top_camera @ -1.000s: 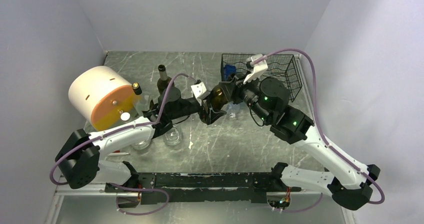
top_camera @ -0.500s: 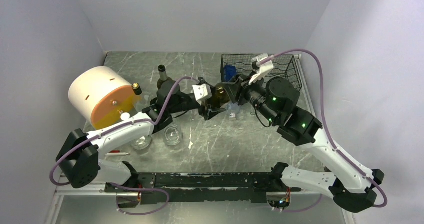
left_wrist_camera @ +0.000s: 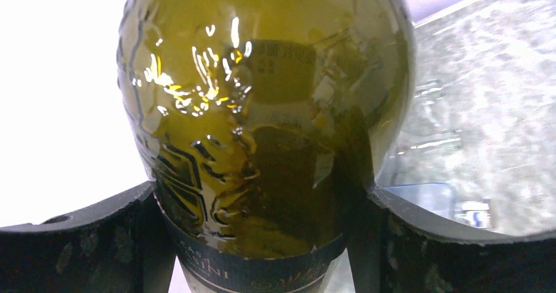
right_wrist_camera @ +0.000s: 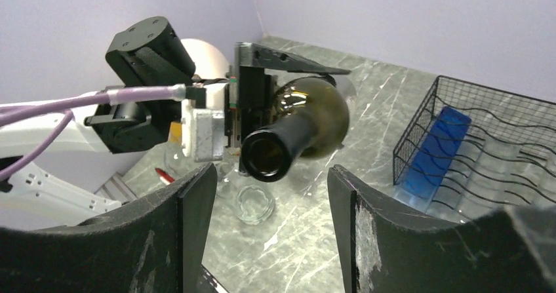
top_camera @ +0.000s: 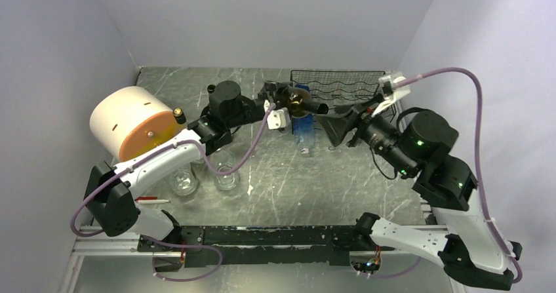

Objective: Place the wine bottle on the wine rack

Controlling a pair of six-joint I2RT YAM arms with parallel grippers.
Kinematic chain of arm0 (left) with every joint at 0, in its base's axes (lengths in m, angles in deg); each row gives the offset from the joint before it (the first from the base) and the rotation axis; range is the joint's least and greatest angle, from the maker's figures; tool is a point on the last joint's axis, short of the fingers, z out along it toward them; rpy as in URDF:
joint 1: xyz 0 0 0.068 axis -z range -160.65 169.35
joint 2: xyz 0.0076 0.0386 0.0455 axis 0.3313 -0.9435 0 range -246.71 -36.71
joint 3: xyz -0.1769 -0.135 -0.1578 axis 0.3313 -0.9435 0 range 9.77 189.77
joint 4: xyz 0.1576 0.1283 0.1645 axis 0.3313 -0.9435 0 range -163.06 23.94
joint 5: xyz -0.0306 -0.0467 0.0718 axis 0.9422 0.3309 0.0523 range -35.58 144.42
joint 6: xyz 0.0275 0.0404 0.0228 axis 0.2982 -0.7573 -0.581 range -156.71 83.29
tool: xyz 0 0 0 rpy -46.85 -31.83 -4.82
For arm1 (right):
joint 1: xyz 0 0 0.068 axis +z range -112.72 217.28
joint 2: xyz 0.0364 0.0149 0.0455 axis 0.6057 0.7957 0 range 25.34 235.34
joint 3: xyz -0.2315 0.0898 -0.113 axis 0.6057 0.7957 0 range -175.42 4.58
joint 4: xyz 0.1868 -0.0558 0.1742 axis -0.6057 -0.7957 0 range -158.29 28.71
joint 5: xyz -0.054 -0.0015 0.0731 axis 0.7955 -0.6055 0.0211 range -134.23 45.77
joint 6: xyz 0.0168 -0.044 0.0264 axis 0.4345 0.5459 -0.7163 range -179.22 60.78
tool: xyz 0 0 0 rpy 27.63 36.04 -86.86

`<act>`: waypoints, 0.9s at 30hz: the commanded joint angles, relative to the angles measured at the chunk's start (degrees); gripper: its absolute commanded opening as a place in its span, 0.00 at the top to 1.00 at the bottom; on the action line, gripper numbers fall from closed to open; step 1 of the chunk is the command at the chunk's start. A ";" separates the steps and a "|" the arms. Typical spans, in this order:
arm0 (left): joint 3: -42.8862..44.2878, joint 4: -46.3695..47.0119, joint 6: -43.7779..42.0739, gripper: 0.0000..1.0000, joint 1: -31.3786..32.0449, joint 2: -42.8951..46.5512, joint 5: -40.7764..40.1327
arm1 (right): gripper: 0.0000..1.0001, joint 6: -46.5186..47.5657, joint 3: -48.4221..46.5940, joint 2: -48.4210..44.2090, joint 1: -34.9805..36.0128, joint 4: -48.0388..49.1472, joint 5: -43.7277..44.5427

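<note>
The left pincer (left_wrist_camera: 261, 191) is closed on the broad body of the dark green glass wine bottle (right_wrist_camera: 308, 119), holding it roughly level above the table with the open mouth pointing away from the pincer. The right pincer (right_wrist_camera: 270, 178) is spread wide and empty, with the bottle's mouth just ahead of its fingertips and not touching them. The black wire wine rack (right_wrist_camera: 459, 129) stands ahead and to the right of the right pincer, apart from the bottle.

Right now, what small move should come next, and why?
Probably carry the wine bottle sideways until it is over the wine rack. The left jaws alone grip its body, holding it in the air near the rack's left end. The right jaws stand open, clear of the neck, so nothing else holds it.
</note>
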 commanded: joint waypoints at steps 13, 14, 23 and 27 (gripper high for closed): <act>6.90 -6.78 -45.92 0.93 6.02 0.61 -6.78 | 0.26 -3.27 -1.42 -0.18 0.21 -13.16 2.30; 6.56 -6.59 -47.37 0.93 6.33 0.48 -7.60 | 0.26 -3.40 -1.06 0.18 0.24 -13.52 2.34; 5.87 -8.15 -51.89 0.93 6.46 0.62 -9.36 | 0.28 -5.57 4.30 1.41 0.22 -17.96 1.66; 5.40 -7.41 -52.92 0.93 6.46 0.03 -10.28 | 0.30 -7.21 7.60 1.55 0.19 -16.76 -0.09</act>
